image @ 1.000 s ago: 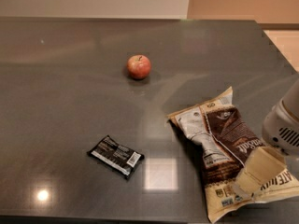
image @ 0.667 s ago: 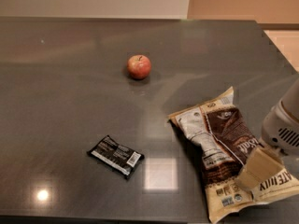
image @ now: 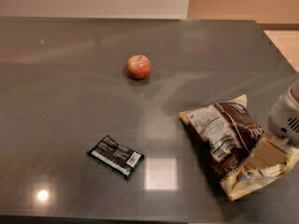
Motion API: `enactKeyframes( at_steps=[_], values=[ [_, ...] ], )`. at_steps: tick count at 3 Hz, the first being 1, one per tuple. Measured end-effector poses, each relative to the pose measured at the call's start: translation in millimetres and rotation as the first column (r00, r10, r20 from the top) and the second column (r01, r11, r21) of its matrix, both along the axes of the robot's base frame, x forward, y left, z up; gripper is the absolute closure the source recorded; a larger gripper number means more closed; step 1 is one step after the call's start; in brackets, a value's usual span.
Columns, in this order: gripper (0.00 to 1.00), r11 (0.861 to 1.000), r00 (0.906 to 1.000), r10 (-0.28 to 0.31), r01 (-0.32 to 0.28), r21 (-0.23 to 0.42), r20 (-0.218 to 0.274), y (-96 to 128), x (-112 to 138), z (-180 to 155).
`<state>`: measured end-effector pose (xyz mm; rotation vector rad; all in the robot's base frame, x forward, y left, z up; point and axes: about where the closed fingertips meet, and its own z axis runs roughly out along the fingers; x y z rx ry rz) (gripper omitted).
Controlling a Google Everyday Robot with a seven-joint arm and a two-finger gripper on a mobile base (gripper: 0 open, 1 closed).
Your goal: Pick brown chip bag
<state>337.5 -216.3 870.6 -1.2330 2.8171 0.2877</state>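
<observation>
Grasping stage: gripper (image: 270, 155) sits at right end of brown chip bag (image: 219, 129); nearly closed; whether still closing cannot be told. Advised: pinch crinkled edge squarely, lift slowly.

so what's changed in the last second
The large crinkly brown chip bag has shifted right and slightly up in view, along with the tool at its right end. The small red apple and the black wrapped bar stayed put on the dark grey table.
</observation>
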Motion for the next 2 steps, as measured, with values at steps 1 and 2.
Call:
enactKeyframes(
  at_steps=[1,2],
  values=[
    [1.00,1.000,0.9986,0.017,-0.018,0.025,0.050,0,11,27],
    [1.00,0.997,0.9930,0.040,-0.047,0.056,0.111,3,22,61]
  ],
)
